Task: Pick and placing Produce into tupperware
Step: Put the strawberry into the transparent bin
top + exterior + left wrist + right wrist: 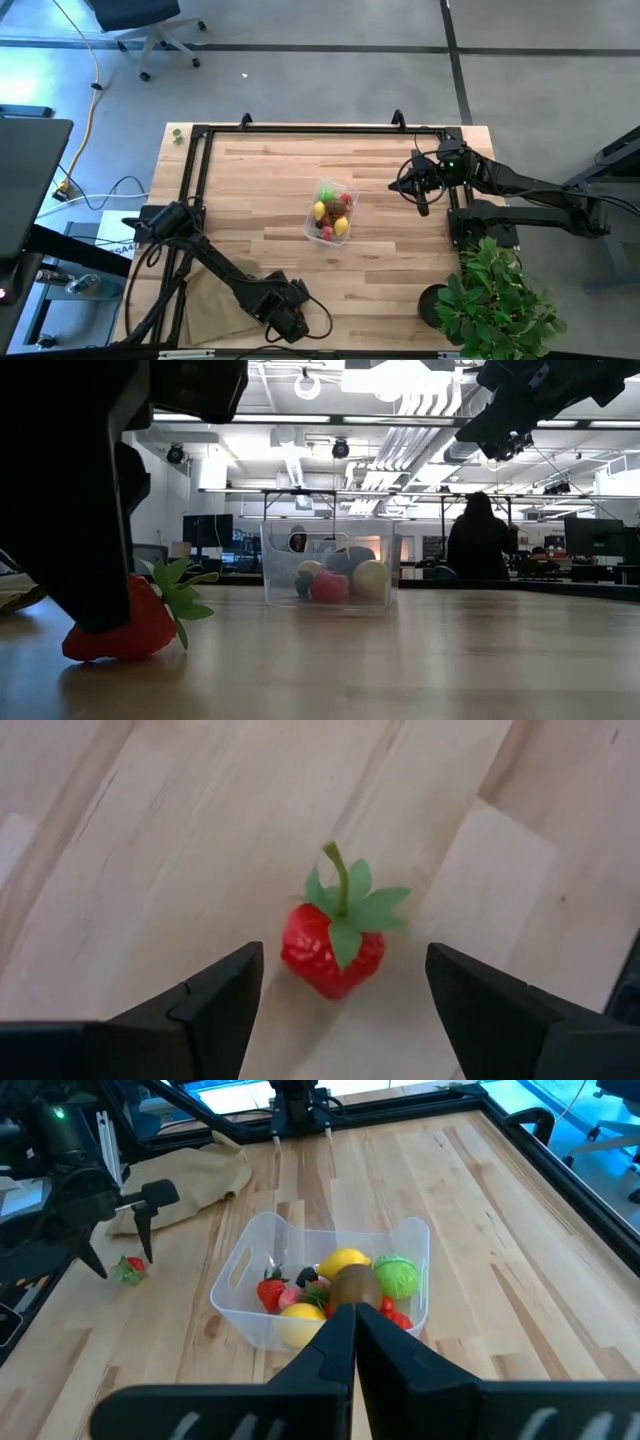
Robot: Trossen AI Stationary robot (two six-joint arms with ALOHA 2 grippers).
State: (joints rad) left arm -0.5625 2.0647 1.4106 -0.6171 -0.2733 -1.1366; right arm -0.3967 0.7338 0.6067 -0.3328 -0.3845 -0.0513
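I see my left gripper (340, 1005) spread wide around the toy strawberry (333, 948) lying on the table (150, 870), apparently not touching it, right gripper (352, 1342) pressed together raised beside the tupperware (240, 1275)

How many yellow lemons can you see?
2, both inside the tupperware: one lemon toward the middle, another lemon against its wall. More may be hidden under other fruit.
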